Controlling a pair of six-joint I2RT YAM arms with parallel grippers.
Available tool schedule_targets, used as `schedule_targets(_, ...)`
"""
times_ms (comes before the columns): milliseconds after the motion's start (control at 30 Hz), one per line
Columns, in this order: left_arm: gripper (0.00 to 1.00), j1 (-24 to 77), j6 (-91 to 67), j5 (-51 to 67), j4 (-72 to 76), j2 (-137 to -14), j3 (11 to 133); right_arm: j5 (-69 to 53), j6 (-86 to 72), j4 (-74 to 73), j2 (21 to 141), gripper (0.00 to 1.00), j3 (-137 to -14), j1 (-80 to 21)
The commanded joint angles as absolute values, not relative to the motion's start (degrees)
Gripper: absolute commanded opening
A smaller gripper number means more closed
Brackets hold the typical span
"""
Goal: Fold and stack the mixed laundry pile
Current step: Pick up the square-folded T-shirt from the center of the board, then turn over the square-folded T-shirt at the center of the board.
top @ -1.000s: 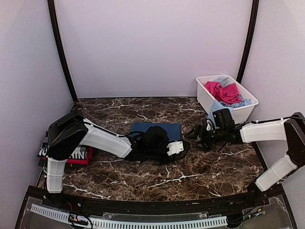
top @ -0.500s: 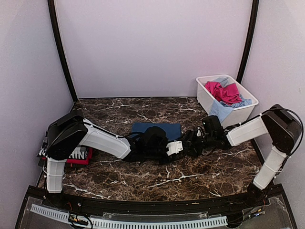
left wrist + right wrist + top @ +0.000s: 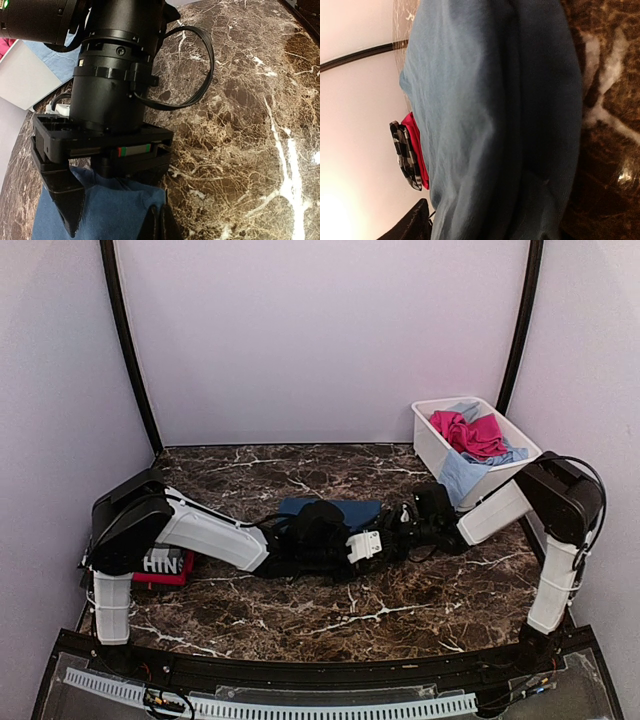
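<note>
Left pincer (image 3: 159, 226): clenched, tips pressed together at the near right corner of the navy blue tee (image 3: 350, 512). We cannot tell whether any cloth is caught between them.

Right pincer (image 3: 402, 530): released, fingers (image 3: 65, 200) standing apart and pointing down onto the same tee at its right edge, just beside the left pincer. Its wrist view is filled with blue cloth at close range.

Navy blue tee: lies on the dark marbled tabletop (image 3: 400, 610), mid-table, its near right part raised in a fold at the pincers. The left arm reaches across its near edge and covers part of it.

Left of the tee, well apart, at the tabletop's left edge: the black-and-white checked garment (image 3: 160, 560) with white lettering sits on top of the red tee (image 3: 160, 578).

Right of the tee and farther back: a white tub (image 3: 500, 475) holds a crumpled pink piece (image 3: 470, 435). A light blue piece (image 3: 462, 472) hangs over the tub's front wall toward the tee.
</note>
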State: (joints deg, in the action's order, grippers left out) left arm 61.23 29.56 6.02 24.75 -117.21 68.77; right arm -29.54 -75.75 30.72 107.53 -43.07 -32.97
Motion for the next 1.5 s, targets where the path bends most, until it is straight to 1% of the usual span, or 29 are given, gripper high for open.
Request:
schedule_targets(0,0.00,61.5,29.2,7.0,26.6,-113.7,67.8,-27.5,-78.2,31.1,110.7,0.59,-43.1,-33.6)
schedule_targets(67,0.00,61.6,29.3,7.2,26.6,-113.7,67.6,-27.0,-78.4,31.5,111.3,0.57,-43.3,-33.5)
schedule_targets(133,0.00,61.6,29.5,7.7,26.5,-113.8,67.4,-27.7,-78.7,32.3,112.5,0.51,-43.9,-33.5)
schedule_targets(267,0.00,61.7,30.2,7.6,26.3,-113.7,67.2,-30.1,-79.5,35.1,114.8,0.35,-44.5,-33.4)
schedule_targets(367,0.02,61.7,30.2,6.8,26.1,-113.6,67.1,-30.5,-79.0,34.5,114.8,0.20,-44.6,-33.4)
schedule_targets(433,0.11,61.7,29.2,6.5,25.3,-113.3,67.5,-30.0,-77.6,31.8,113.9,0.09,-44.8,-33.2)
schedule_targets(467,0.20,61.7,28.4,6.5,25.0,-113.1,67.6,-29.7,-76.6,29.8,113.0,0.05,-45.0,-33.1)
schedule_targets(500,0.24,61.7,27.9,6.2,24.4,-112.5,67.8,-29.6,-74.9,27.8,112.3,0.00,-45.5,-32.9)
schedule_targets(533,0.31,61.7,26.7,5.9,24.1,-112.1,67.7,-29.8,-73.0,24.5,111.6,0.00,-46.2,-32.6)
schedule_targets(600,0.39,61.7,25.3,4.1,23.5,-109.6,66.8,-30.1,-68.6,18.9,110.1,0.00,-47.3,-31.9)
schedule_targets(700,0.47,61.6,22.8,-0.2,22.8,-106.4,64.1,-30.6,-62.9,10.7,107.5,0.00,-48.3,-30.6)
schedule_targets(733,0.51,61.6,22.3,-2.6,22.8,-104.8,62.7,-30.6,-60.6,7.4,106.5,0.00,-48.7,-30.3)
schedule_targets(800,0.57,61.6,20.5,-6.1,22.5,-102.2,60.9,-29.8,-55.8,-0.8,104.5,0.00,-49.9,-29.6)
schedule_targets(833,0.58,61.6,19.0,-7.1,21.8,-101.4,60.5,-29.1,-53.2,-4.5,103.4,0.00,-50.5,-29.2)
schedule_targets(867,0.62,61.6,18.2,-9.0,21.5,-99.7,59.6,-28.6,-50.7,-7.6,102.5,0.00,-51.1,-28.9)
schedule_targets(900,0.69,61.6,16.2,-9.8,20.6,-98.9,59.2,-27.9,-48.4,-10.8,101.4,0.00,-51.7,-28.6)
schedule_targets(933,0.73,61.5,15.0,-10.9,20.0,-97.3,58.7,-27.0,-46.0,-13.6,100.3,0.00,-52.2,-28.3)
schedule_targets(967,0.79,61.3,12.9,-11.1,18.5,-96.6,58.4,-25.7,-43.9,-16.9,99.3,0.00,-52.8,-28.0)
schedule_targets(1000,0.81,61.1,11.9,-11.4,17.3,-95.2,57.9,-24.2,-41.5,-20.1,98.0,0.00,-53.5,-27.7)
schedule_targets(1033,0.87,61.0,10.0,-11.5,16.8,-94.5,57.6,-22.2,-39.3,-23.4,96.9,0.00,-54.4,-27.6)
schedule_targets(1100,0.90,60.6,7.7,-11.4,15.8,-92.3,56.6,-17.2,-35.5,-29.7,94.7,0.00,-56.5,-27.2)
schedule_targets(1300,0.94,59.0,3.7,-11.0,15.9,-85.7,51.6,-5.0,-27.4,-45.1,86.9,0.00,-63.5,-25.7)
schedule_targets(1467,0.95,57.5,1.4,-13.2,13.3,-82.2,50.1,8.4,-23.3,-60.6,82.0,0.00,-74.0,-25.7)
